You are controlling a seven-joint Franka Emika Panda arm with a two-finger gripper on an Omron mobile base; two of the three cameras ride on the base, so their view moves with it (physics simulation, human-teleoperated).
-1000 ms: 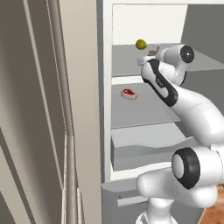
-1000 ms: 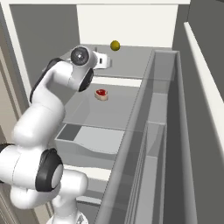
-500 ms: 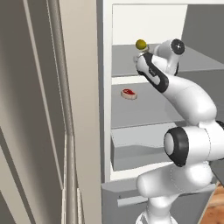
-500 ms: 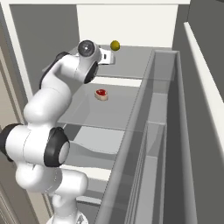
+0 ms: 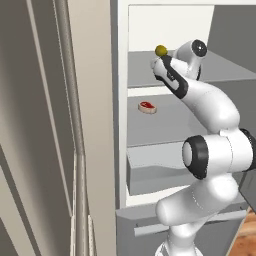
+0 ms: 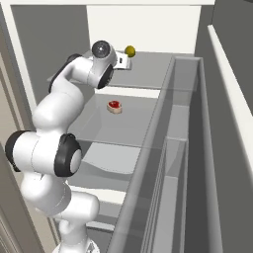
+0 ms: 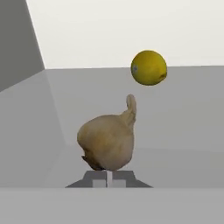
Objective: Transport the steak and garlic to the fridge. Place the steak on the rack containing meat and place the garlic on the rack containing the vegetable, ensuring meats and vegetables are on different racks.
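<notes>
Your gripper (image 7: 107,177) is clamped on the garlic (image 7: 107,141) over the fridge's (image 6: 148,22) upper rack (image 6: 148,69), near the yellow vegetable (image 7: 149,67), since the steak (image 5: 147,107) already occupies the rack below (image 5: 165,125), keeping meats apart.

I read the garlic (image 7: 108,142) at the centre of the hand view as tan-beige with darker brown patches low on its left side. Above it to the right, the round fruit (image 7: 149,67) is plain yellow with a faint grey speck on its left face; it is the same yellow in the upper middle of the left base view (image 5: 161,50). The steak (image 5: 147,106) at mid-frame there is red in the middle with a pale whitish rim. The fridge (image 6: 148,29) has a white back wall and mid-grey shelves. My arm (image 5: 212,107) is white with black bands at the joints.
</notes>
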